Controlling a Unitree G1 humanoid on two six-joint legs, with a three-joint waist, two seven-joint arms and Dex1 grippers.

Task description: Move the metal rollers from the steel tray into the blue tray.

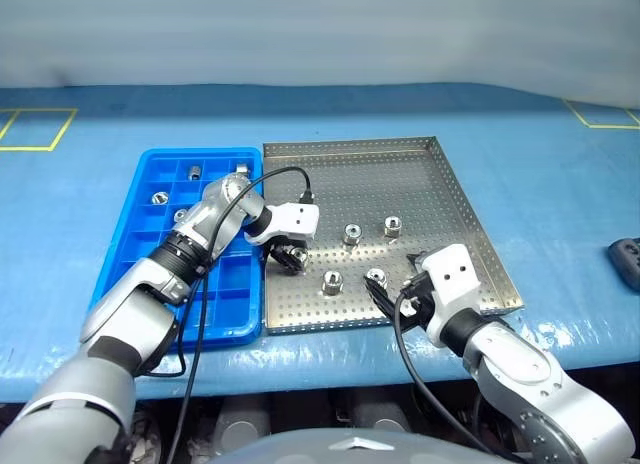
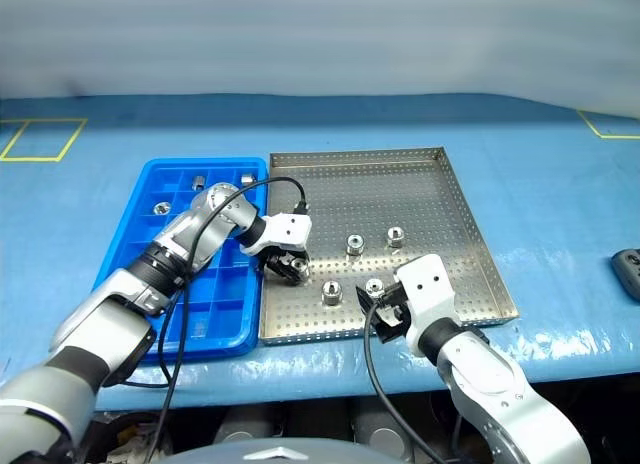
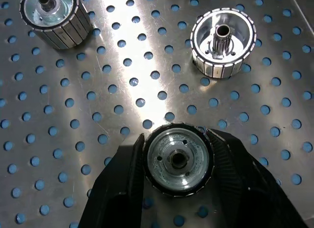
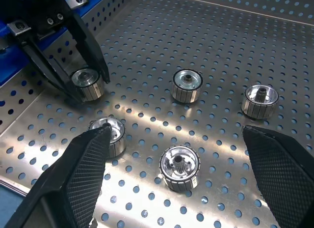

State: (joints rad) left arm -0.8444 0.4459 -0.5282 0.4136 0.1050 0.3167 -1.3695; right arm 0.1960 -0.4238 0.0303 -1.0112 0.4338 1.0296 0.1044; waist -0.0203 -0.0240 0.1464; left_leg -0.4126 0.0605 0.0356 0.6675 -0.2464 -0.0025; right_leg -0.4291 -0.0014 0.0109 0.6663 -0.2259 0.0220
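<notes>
Blue-covered table [image 1: 560, 194], pale wall behind, yellow tape squares marked at the far corners. On it the steel tray [image 1: 420, 164], perforated floor, low rim, with the blue tray [image 1: 140, 214] touching its left edge.

My left gripper [image 1: 291, 257] reaches down into the steel tray close to its left rim. Its two black fingers [image 3: 122, 184] are closed on one of the metal rollers [image 3: 178, 159], one finger on each side of the ribbed wall. The roller sits upright, hole facing up, and looks to be resting on the perforated floor.

My right gripper [image 1: 392, 296] hangs over the near part of the steel tray, jaws spread wide, holding nothing. A roller [image 4: 179, 167] sits between the spread fingers [image 4: 81, 174], touching neither; another [image 4: 109, 135] stands just beside one fingertip.

Four loose rollers in the steel tray besides the gripped one: two nearer the middle [image 1: 351, 234] [image 1: 392, 225], two nearer the front [image 1: 331, 281] [image 1: 376, 277]. All upright, well apart from each other.

Blue tray: a few rollers already lie in far compartments [image 1: 158, 197] [image 1: 194, 170]. Near compartments partly hidden by my left arm.

A dark object [image 1: 626, 260] lies at the table's right edge; cannot tell what it is.
</notes>
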